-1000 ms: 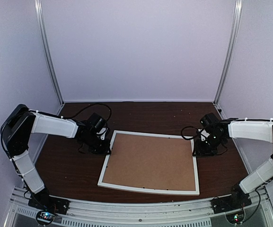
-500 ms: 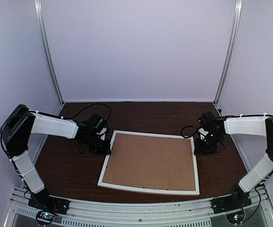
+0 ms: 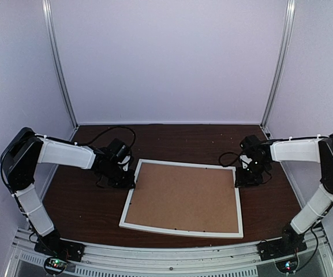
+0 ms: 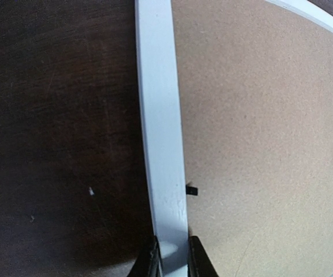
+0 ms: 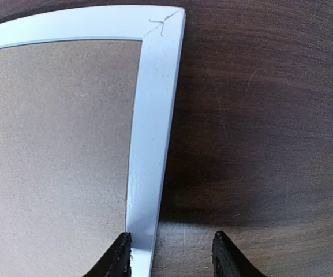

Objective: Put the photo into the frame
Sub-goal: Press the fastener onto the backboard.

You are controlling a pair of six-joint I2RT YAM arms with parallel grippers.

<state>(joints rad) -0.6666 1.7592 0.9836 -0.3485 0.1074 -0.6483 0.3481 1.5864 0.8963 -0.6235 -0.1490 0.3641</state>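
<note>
On the dark wooden table, the frame lies flat with its back upward, between the two arms. Its thin white rails surround the brown backing board, which is all that shows inside them; whatever sits under that board is hidden. At the frame's left rail, close to its far left corner, the left gripper is pinched tight on the white strip. One black fingertip presses the rail's outer edge and the other its inner edge beside the board. Farther along the same rail, a small black tab juts from the inner edge onto the board. At the frame's right rail, near its far right corner, the right gripper hangs low with its jaws parted, holding nothing. One of its fingers sits over the rail's inner edge, and the other is over bare table just outside the frame. A thin mitre line crosses that far right corner.
</note>
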